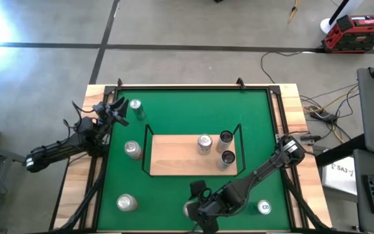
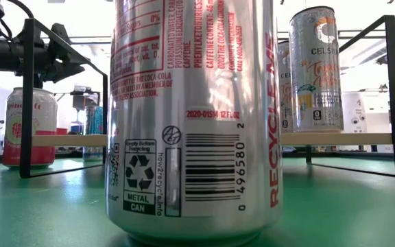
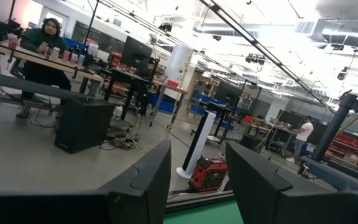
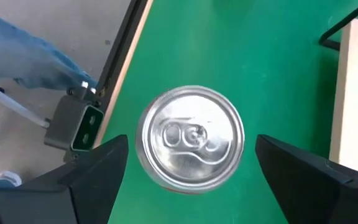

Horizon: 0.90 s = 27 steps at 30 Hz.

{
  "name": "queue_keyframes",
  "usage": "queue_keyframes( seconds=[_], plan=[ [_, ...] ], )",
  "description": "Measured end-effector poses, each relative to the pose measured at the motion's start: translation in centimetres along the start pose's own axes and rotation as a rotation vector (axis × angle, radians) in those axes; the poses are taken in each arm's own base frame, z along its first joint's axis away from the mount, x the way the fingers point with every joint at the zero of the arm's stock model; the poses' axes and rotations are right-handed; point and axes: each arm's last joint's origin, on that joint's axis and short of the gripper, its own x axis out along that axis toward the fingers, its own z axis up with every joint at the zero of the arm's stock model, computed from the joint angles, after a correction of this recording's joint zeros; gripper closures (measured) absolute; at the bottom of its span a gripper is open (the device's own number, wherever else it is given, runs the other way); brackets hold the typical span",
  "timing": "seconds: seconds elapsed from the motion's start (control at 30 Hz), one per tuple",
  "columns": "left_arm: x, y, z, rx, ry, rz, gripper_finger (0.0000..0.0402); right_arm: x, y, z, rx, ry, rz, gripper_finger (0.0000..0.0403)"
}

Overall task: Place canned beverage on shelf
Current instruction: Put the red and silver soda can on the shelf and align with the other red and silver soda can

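Observation:
A silver can with red print (image 4: pixel 190 139) stands upright on its base on the green felt near the table's near edge; it fills the low view (image 2: pixel 194 116). My right gripper (image 4: pixel 191 142) is open above it, pointing down, one finger on either side of the can's top, touching nothing; it also shows in the high view (image 1: pixel 199 203). The shelf (image 1: pixel 174 156), a light-wood board with a black wire rail, lies mid-table and bears three upright cans (image 1: pixel 204 143). My left gripper (image 3: pixel 197 186) is open and empty at the table's far left (image 1: pixel 112 110).
Loose cans stand on the felt at the far left (image 1: pixel 136 108), left of the shelf (image 1: pixel 132 149), near left (image 1: pixel 126 203) and near right (image 1: pixel 263 207). A black frame (image 1: pixel 193 86) edges the table. People sit and stand in the room beyond (image 3: pixel 42 37).

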Motion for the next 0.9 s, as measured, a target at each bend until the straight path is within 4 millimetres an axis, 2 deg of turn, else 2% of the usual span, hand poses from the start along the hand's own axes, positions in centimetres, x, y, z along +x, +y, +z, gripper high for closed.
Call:
queue_keyframes(
  seconds=[0.27,0.9],
  plan=[
    [0.00,0.00,0.00,0.000,0.000,0.000,0.0264,0.41,0.08,-0.10,0.003,-0.017,0.019,0.0075],
    [0.00,0.00,0.00,0.000,0.000,0.000,0.0264,0.94,-0.02,-0.40,0.091,-0.009,0.061,0.0076]
  ],
)
